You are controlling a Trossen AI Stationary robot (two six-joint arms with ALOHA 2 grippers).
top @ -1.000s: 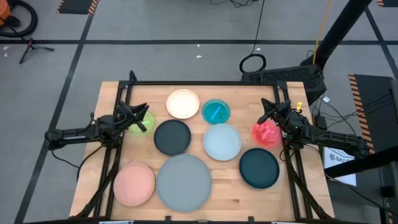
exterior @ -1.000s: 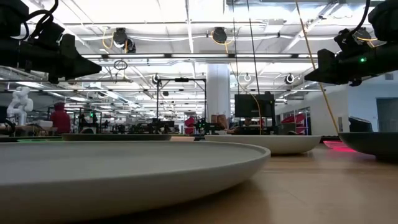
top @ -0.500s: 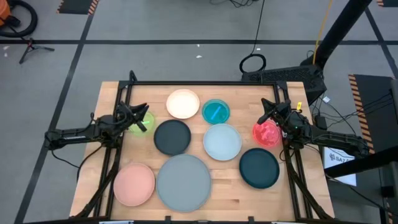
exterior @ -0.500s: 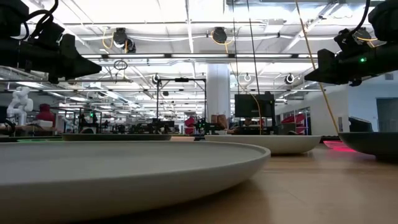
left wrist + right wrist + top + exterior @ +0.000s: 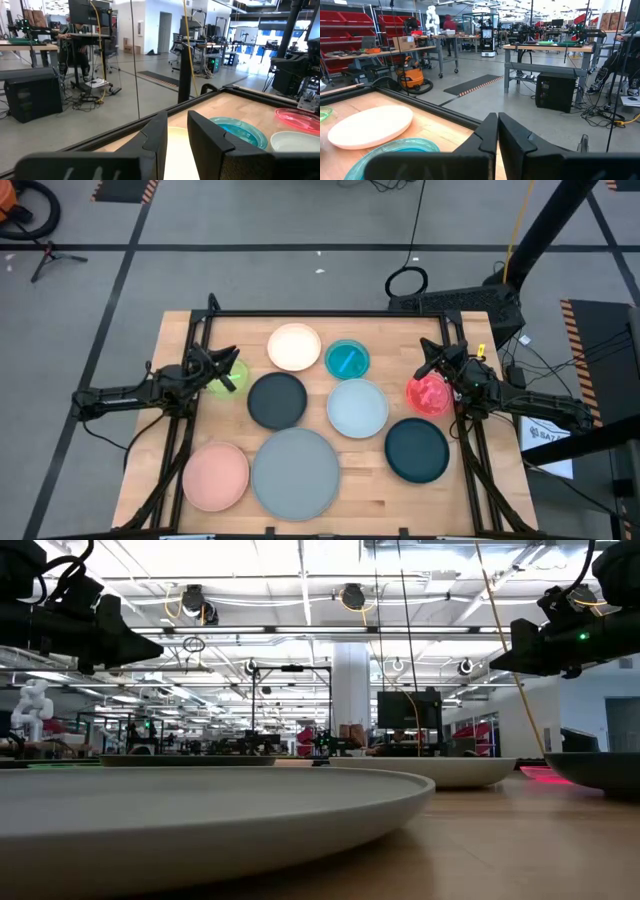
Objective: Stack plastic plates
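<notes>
Nine plates lie flat and apart on the wooden table. In the high view these are the cream plate [image 5: 294, 347], cyan dish [image 5: 347, 359], lime green dish [image 5: 224, 376], black plate [image 5: 277, 400], light blue plate [image 5: 357, 407], pink-red dish [image 5: 428, 394], dark teal plate [image 5: 417, 450], salmon pink plate [image 5: 215, 476] and large grey plate [image 5: 295, 472]. My left gripper [image 5: 232, 364] hovers over the lime green dish, its fingers a narrow gap apart [image 5: 177, 120]. My right gripper [image 5: 428, 360] hovers, shut [image 5: 498, 117], above the pink-red dish's far edge. Neither touches anything.
A black frame [image 5: 320, 314] runs along the table's far edge and down both sides. Bare wood shows at the near right corner [image 5: 480, 505]. In the low view the large grey plate [image 5: 200, 810] fills the foreground and both arms hang well above the plates.
</notes>
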